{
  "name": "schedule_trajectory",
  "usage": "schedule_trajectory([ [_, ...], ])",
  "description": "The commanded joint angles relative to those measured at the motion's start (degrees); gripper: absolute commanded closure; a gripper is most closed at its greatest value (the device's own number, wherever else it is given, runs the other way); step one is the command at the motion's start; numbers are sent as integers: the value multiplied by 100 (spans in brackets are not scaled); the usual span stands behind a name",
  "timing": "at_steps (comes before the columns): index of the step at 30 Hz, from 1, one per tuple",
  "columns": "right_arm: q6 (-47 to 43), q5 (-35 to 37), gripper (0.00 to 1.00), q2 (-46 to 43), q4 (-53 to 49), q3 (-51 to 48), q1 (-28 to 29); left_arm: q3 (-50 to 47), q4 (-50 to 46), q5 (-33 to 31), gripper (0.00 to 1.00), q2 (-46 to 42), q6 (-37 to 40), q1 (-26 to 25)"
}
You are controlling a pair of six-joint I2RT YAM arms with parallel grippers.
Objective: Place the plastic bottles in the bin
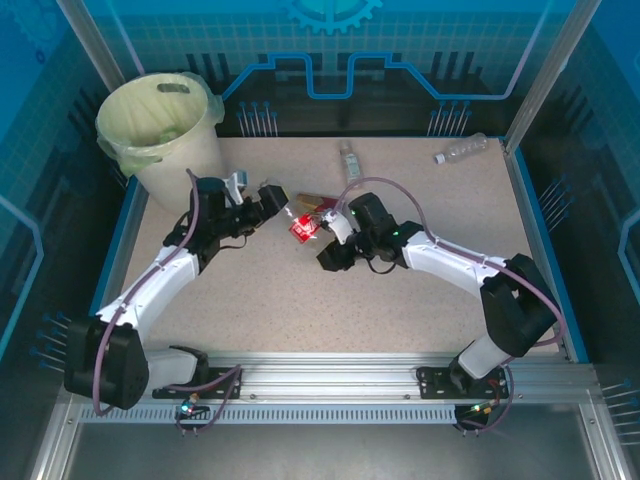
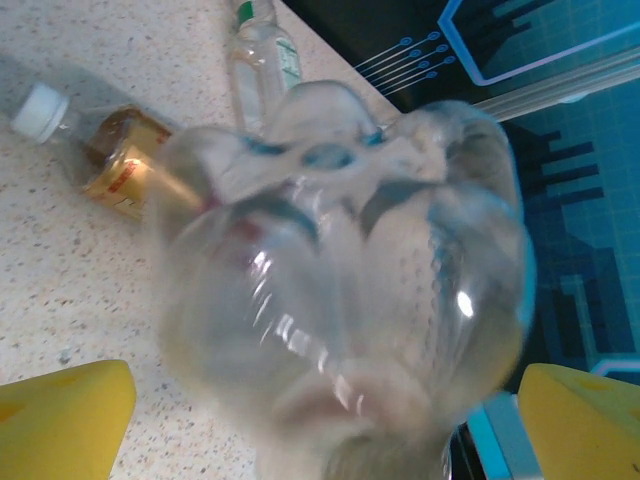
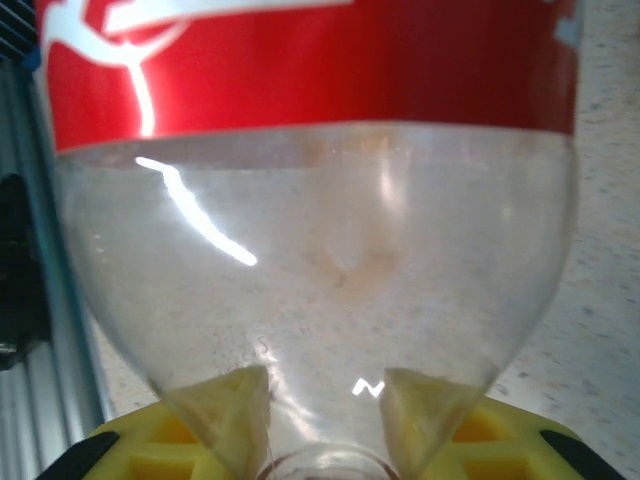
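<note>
My right gripper [image 1: 326, 228] [image 3: 325, 405] is shut on the neck end of a clear bottle with a red label [image 1: 303, 226] [image 3: 310, 70], held near the table's middle. The bottle's blurred base [image 2: 340, 270] fills the left wrist view. It lies between the yellow fingers [image 2: 70, 410] of my left gripper [image 1: 283, 207] [image 2: 330, 400], which stands open and shows no contact with it. An orange-labelled, white-capped bottle [image 1: 316, 203] [image 2: 120, 165] lies just behind. A green-capped bottle [image 1: 350, 160] [image 2: 262, 55] lies farther back. The bin [image 1: 160, 120] stands at the far left corner.
A clear bottle [image 1: 462, 149] lies at the back right by the frame post. Blue raised edges and metal posts border the speckled table [image 1: 400, 320]. The bin's pale green liner hangs over its rim, close behind the left arm.
</note>
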Motion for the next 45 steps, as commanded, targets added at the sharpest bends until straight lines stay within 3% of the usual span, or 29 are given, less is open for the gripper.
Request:
schedule_trajectory([
  [1,411,-656,89,-15,199,75,74,102,92,-150,1,164,266,-110],
  [7,472,-913,82,19,-15,270,100,-17,249,-239,13,206,406,-190],
  [14,397,-979,70,99,-287,480,100,-33,607,253,42,281,444,-218],
  [17,367,-981,55,108,-532,607,78,-4,613,263,49,260,461,-227],
  [21,391,-845,37,-81,-626,607,50,52,510,-47,51,186,522,-227],
  [28,530,480,18,-1157,-310,201,-38,367,162,-673,52,161,758,-219],
  [29,570,771,2,-1381,-219,100,-52,435,110,-770,52,154,803,-218],
  [30,626,1023,0,-1563,-133,-4,-70,488,52,-873,52,151,852,-218],
  [36,1536,2384,0,-2661,145,-556,-559,1108,-610,-1700,52,127,1325,-153],
  [42,1819,4036,0,-3740,591,-1406,-817,1820,-887,-1796,52,132,1637,323],
  [45,1953,4091,0,-4048,288,-1490,-1094,2181,-977,-1790,52,145,1687,669],
])
